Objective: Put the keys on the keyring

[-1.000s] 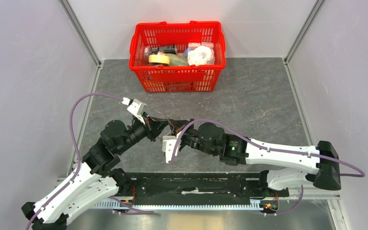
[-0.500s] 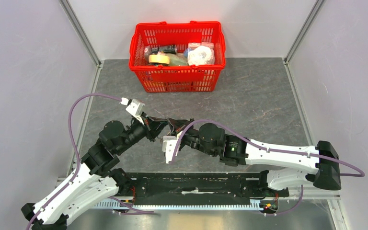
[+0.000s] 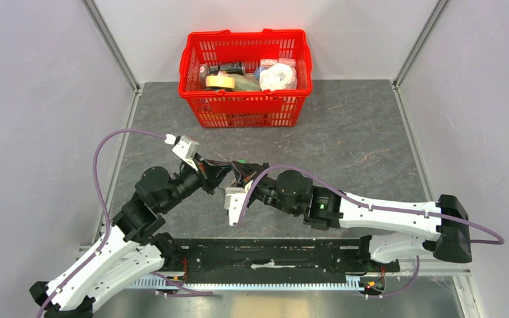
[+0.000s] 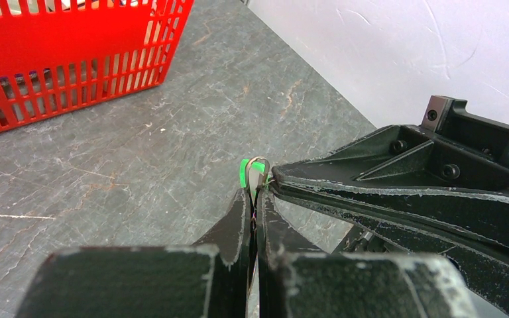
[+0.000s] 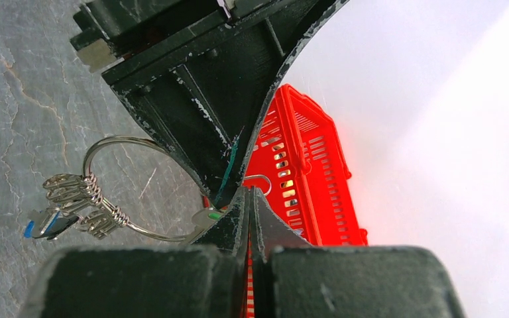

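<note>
Red basket (image 3: 248, 109) on grey table (image 3: 358, 146), far edge

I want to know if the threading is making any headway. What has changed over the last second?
Very little. The two hands, meeting tip to tip, rose slightly. Nothing was taken hold of or let go. The left hand is still shut on the keyring, and the right hand is still shut on the green key. The red basket did not move.
</note>
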### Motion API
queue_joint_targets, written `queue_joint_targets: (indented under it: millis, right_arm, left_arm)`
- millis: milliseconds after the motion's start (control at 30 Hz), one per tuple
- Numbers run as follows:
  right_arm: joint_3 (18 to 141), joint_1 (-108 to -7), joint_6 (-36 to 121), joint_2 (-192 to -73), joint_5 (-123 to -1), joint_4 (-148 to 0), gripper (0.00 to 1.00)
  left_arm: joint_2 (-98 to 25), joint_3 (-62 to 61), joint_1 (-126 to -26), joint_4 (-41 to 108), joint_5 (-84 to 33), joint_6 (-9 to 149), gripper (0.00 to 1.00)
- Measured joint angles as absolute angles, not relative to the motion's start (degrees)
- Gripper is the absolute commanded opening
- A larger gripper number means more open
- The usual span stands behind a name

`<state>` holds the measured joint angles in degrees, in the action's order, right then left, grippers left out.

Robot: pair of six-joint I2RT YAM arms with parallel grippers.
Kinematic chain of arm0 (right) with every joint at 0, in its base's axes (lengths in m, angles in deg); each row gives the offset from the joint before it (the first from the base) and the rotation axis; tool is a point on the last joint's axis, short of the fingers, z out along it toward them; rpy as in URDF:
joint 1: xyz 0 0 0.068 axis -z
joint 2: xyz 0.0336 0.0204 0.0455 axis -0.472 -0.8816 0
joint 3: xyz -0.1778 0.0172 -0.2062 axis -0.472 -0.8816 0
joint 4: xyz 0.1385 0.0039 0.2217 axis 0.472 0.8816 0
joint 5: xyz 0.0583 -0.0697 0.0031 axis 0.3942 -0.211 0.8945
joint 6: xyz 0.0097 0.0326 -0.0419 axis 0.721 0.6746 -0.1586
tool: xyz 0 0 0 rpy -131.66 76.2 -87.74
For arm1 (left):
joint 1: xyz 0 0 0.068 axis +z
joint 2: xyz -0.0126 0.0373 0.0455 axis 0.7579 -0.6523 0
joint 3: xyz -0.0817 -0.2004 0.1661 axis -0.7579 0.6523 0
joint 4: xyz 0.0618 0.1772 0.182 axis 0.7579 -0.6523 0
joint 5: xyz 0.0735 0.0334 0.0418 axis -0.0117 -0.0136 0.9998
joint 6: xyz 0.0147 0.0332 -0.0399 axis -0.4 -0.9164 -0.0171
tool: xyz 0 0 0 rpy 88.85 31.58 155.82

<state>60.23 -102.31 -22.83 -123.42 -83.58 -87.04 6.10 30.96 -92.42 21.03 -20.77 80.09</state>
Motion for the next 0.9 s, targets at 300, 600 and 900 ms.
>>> queue_joint_targets:
  millis: [300, 600, 900]
  right_arm:
    - [60.2, -102.3, -23.1, -123.4, -83.8, -87.5, 0.00]
    - [60.2, -102.3, -23.4, -123.4, -83.9, -88.0, 0.00]
    - [60.2, -102.2, -24.1, -123.4, -84.1, -88.6, 0.00]
  left_arm:
    - [6.0, 31.0, -92.4, 21.5, -20.9, 80.1, 0.02]
    - [6.0, 30.9, -92.4, 21.8, -20.9, 80.1, 0.02]
    - [6.0, 30.8, -92.4, 22.3, -20.9, 80.1, 0.02]
